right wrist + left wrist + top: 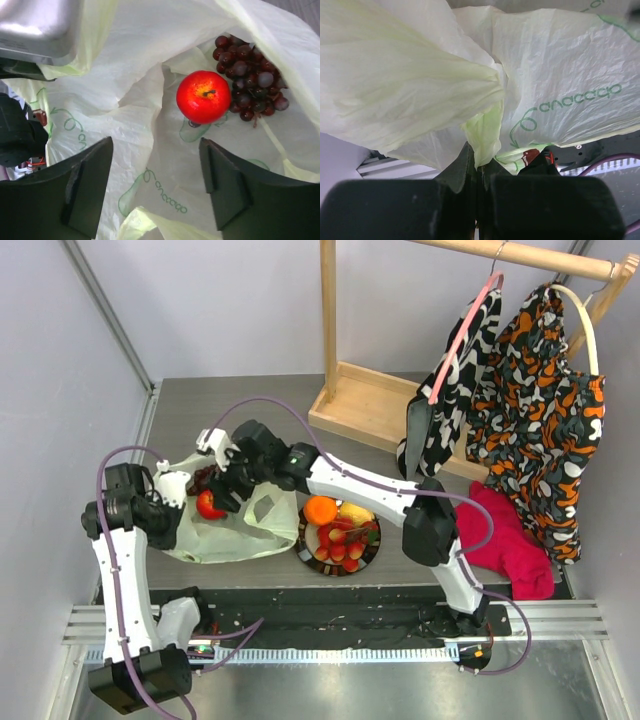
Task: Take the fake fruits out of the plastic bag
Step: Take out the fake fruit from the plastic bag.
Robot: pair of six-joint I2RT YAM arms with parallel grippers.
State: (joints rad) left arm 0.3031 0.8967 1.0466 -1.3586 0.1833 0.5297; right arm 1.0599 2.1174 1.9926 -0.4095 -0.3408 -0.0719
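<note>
The pale green plastic bag [228, 530] lies at the table's left. My left gripper [180, 483] is shut on a bunched fold of its edge [482, 135] and holds it up. Inside the open bag lie a red apple [203, 96] and a dark purple grape bunch [249, 75], touching each other. My right gripper [156, 142] hangs open just above the bag's mouth, short of the apple [210, 505], with nothing between its fingers. An orange [320, 510], a yellow lemon [356, 512] and small red berries [340, 546] sit on the round plate [303, 545].
The plate stands just right of the bag. A red cloth [510, 535] lies at the right. A wooden rack [365, 405] with patterned clothes on hangers [535, 410] stands at the back right. Grey walls close off the left side and the back.
</note>
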